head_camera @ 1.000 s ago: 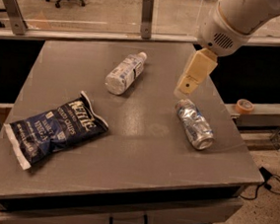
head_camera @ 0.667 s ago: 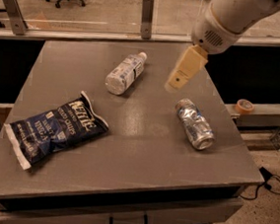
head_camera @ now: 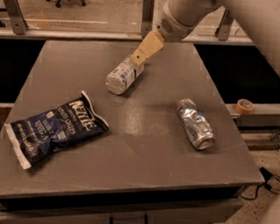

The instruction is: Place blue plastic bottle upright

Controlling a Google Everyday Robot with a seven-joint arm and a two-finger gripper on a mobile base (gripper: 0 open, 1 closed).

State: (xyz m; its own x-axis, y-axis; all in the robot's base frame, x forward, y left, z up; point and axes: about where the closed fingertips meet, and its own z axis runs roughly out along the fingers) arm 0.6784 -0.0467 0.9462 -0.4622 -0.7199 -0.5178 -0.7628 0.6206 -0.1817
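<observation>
The blue plastic bottle (head_camera: 123, 76) lies on its side on the grey table (head_camera: 141, 153), left of the middle at the back. Its base points toward the camera and its far end points up and to the right. My gripper (head_camera: 139, 56) reaches down from the upper right. Its tan tip sits right over the bottle's far end and covers the cap. Whether it touches the bottle cannot be told.
A crushed silver-blue can (head_camera: 195, 124) lies on its side at the right. A dark blue chip bag (head_camera: 54, 128) lies flat at the front left. An orange tape roll (head_camera: 245, 105) sits on a ledge to the right of the table. Metal posts (head_camera: 147, 10) and a rail stand behind.
My gripper has moved left from above the can's side of the table to the far end of the bottle. The bottle, can and bag have not moved.
</observation>
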